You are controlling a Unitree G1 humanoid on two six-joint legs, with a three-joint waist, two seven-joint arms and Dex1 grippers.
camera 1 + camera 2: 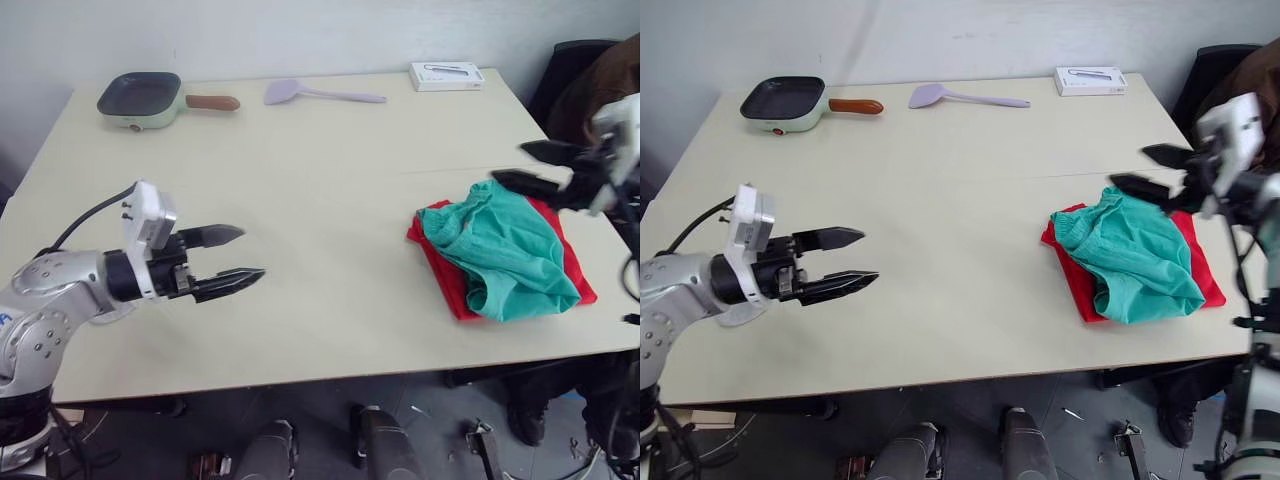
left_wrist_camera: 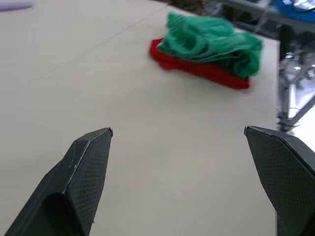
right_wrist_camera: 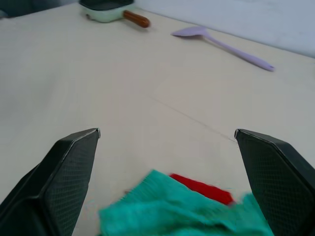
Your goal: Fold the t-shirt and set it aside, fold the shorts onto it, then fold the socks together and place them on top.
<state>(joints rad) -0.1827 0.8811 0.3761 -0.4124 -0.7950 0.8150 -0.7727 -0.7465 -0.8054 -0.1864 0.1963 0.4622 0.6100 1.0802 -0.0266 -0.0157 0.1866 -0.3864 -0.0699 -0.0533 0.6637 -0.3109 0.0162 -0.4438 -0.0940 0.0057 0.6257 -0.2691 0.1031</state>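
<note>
Two claws: my left claw (image 1: 243,254) lower left, my right claw (image 1: 515,165) right, both spread wide, empty.
Room: bare table (image 1: 320,190) between.
Edge: shorts (image 1: 500,250) on t-shirt (image 1: 445,270), lower right.

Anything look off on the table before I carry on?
The shorts lie bunched and rumpled on the folded t-shirt, not neatly folded, near the table's right edge. Both grippers, left and right, are open and empty.
</note>
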